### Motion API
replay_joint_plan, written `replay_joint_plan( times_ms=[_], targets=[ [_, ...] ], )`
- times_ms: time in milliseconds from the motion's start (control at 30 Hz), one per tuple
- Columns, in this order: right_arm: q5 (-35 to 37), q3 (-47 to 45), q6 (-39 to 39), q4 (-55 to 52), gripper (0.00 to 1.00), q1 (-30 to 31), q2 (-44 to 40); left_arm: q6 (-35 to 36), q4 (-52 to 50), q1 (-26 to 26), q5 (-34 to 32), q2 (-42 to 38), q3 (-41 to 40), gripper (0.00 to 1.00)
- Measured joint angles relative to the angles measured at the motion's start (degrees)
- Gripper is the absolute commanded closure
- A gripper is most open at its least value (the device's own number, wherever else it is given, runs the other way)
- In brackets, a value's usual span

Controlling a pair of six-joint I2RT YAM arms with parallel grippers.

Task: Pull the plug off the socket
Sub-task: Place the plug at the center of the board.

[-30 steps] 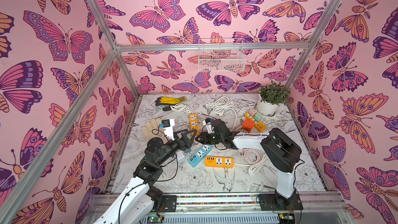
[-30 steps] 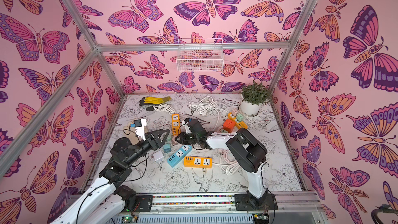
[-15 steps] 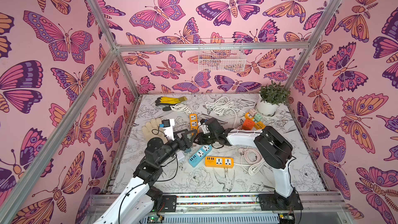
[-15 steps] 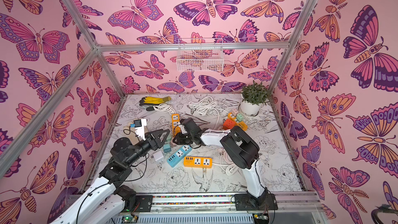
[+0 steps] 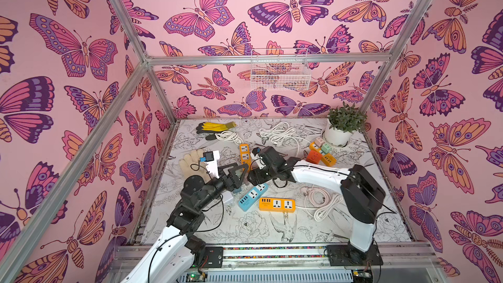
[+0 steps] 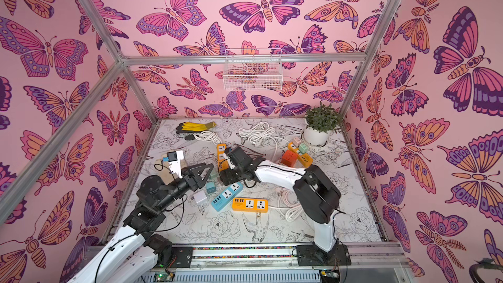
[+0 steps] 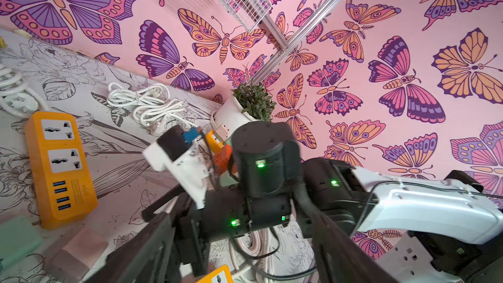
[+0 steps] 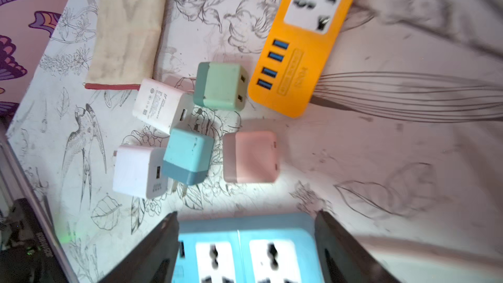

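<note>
Quick update from us: our right tool [image 8: 246, 215] is spread wide and gripping nothing, poised over the end of the blue power strip [image 8: 245, 251]. Our left tool [image 5: 239, 172] is released too, just beside it, with nothing between its fingers. The pink plug [image 8: 250, 156] lies loose on the counter [image 8: 381, 159], between the blue power strip and the orange strip [image 8: 304, 42]. It's huddled with a green plug [image 8: 221, 85], a blue plug [image 8: 187, 156] and two white plugs [image 8: 160, 104].
</note>
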Motion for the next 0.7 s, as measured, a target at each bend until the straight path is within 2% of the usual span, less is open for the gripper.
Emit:
replay_joint_plan(
  times_ms=[200, 367, 533, 700],
  targets=[
    [8.87, -17.66, -6.56, 5.11, 0.16, 0.04, -25.62, -1.60, 6.19, -0.02, 3.21, 0.87, -1.99, 0.15],
    [14.62, -31.89, -6.86, 7.67, 0.13, -2.45, -44.17, -3.04, 10.38, -0.68, 6.25, 5.77, -2.60, 0.15],
    [15.80, -42.73, -0.96, 6.10, 0.15, -13.16, -60.57, -3.41, 12.68, -3.80, 8.20, 12.37, -2.16, 0.15],
    [8.66, -47.65, 6.84, 2.12, 0.18, -29.16, -69.02, -3.17, 14.51, -7.32, 8.61, 17.75, -1.01, 0.16]
  ],
)
